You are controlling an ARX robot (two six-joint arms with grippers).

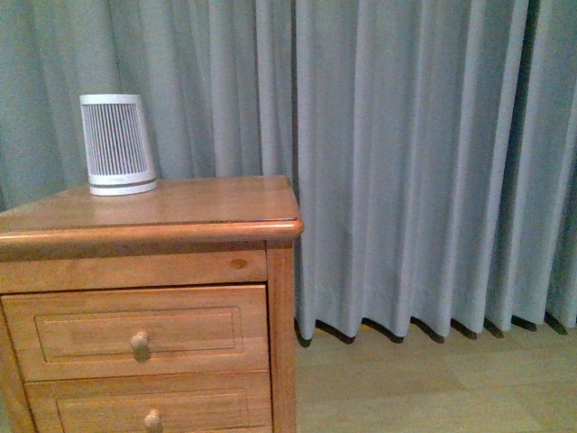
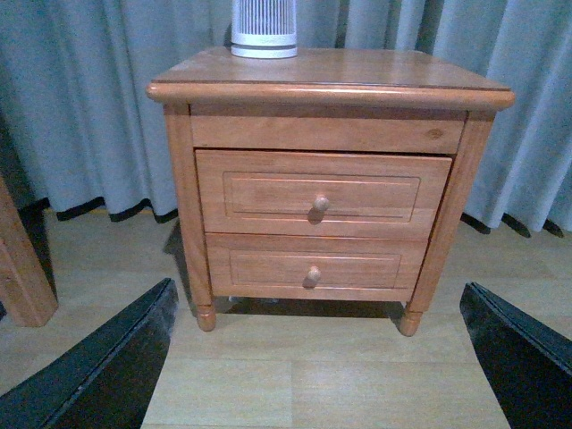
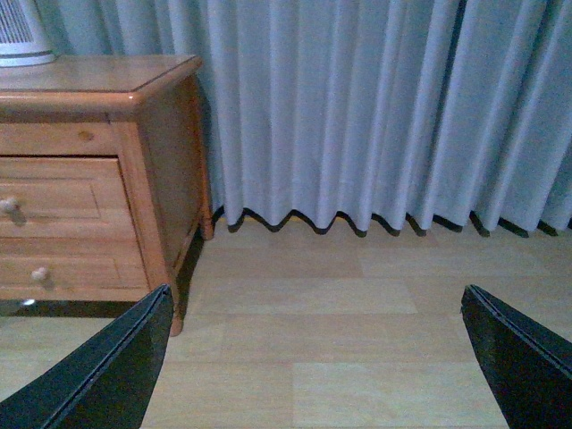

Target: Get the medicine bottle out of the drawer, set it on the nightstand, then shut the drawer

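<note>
Bottle: small white plastic medicine bottle is unseen. I judge it's inside the shut drawer, light, stiff and slick; pinch its body.
Drawer: orange-brown wooden upper drawer (image 2: 322,192), at 8 o'clock in my front view; pull it by the round wooden knob (image 2: 320,204).
Hands: my left gripper (image 2: 315,290) and right gripper (image 3: 315,293) both gape empty.

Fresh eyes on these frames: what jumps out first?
The orange-brown wooden nightstand fills the front view's lower left, with a white ribbed cone-shaped device standing at the back of its top. A grey-blue pleated curtain hangs down to the pale wood floor behind it. The left gripper and right gripper are open and empty; no medicine bottle shows.
</note>
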